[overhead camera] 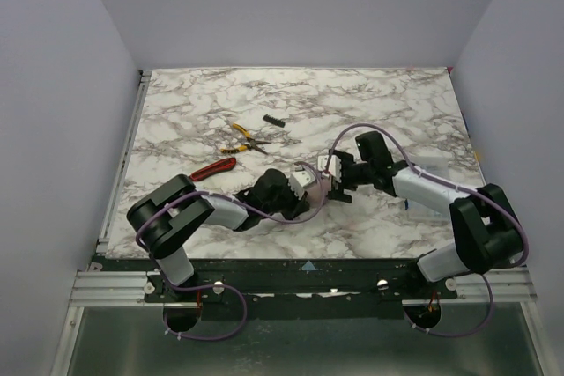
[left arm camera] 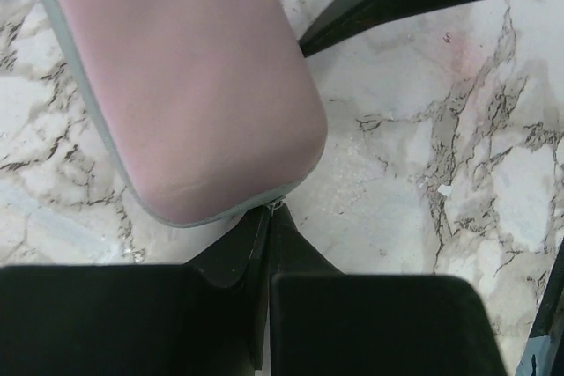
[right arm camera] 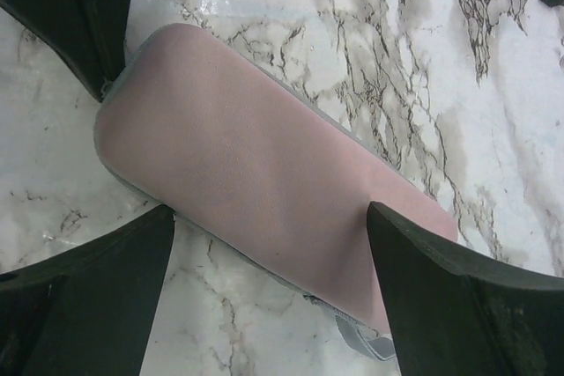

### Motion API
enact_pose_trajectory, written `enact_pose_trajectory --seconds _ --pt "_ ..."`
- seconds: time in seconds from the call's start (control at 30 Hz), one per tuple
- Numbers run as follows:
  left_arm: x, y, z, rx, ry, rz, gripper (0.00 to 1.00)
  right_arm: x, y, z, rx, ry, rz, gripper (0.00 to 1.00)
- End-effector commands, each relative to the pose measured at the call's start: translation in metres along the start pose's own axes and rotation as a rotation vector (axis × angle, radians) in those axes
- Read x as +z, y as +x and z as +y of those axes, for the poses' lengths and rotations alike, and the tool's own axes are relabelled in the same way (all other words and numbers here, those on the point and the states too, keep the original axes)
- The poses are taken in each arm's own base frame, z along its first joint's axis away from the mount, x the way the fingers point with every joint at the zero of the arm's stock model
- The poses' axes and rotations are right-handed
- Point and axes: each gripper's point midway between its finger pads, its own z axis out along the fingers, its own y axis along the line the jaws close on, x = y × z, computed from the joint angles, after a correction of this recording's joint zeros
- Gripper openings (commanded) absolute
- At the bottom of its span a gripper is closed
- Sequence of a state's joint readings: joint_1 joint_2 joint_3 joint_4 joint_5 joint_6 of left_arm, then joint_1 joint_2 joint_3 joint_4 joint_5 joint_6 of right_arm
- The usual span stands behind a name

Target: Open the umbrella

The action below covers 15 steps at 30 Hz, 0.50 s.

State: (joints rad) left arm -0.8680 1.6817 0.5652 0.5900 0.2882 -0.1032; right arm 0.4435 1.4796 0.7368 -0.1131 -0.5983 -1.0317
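The umbrella (overhead camera: 315, 184) lies folded on the marble table between my two grippers, a pink-beige rounded oblong (right arm camera: 264, 191) with a grey edge. My left gripper (left arm camera: 269, 210) is shut, its tips pinching a small metal tab at the grey edge of the umbrella's rounded end (left arm camera: 194, 103). My right gripper (right arm camera: 269, 244) is open and straddles the umbrella's middle. One of its fingers (right arm camera: 88, 288) stands beside one long edge and the other overlaps the far side. A grey strap loop (right arm camera: 366, 341) hangs from the umbrella's lower end.
A red-handled tool (overhead camera: 213, 168) lies behind the left arm, yellow-handled pliers (overhead camera: 242, 136) behind it, and a small black piece (overhead camera: 274, 120) farther back. The table edge (overhead camera: 300, 261) runs just before the arm bases.
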Motion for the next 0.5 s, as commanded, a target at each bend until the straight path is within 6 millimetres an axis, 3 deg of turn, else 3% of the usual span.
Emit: enact_pose_trajectory --seconds 0.0,0.07,0.17,0.23,0.33,0.47 --pt "-0.004 -0.011 0.021 -0.135 -0.02 -0.028 0.0 -0.013 0.01 0.045 0.24 -0.104 0.062 0.94" --pt "-0.006 -0.016 0.032 -0.122 -0.019 -0.035 0.0 -0.027 -0.003 0.061 0.224 -0.176 0.015 0.96" --pt "-0.008 -0.019 0.044 -0.108 -0.008 -0.025 0.0 -0.043 -0.022 0.061 0.178 -0.204 -0.035 0.97" --pt "-0.007 -0.021 0.048 -0.087 -0.008 -0.024 0.0 -0.049 -0.034 0.052 0.129 -0.228 -0.05 0.97" --pt "-0.004 -0.023 0.048 -0.069 0.008 -0.014 0.0 -0.05 -0.046 0.021 0.117 -0.219 -0.047 0.98" --pt "-0.001 -0.024 0.053 -0.078 0.008 -0.009 0.0 -0.034 -0.035 -0.008 0.127 -0.245 -0.018 0.98"
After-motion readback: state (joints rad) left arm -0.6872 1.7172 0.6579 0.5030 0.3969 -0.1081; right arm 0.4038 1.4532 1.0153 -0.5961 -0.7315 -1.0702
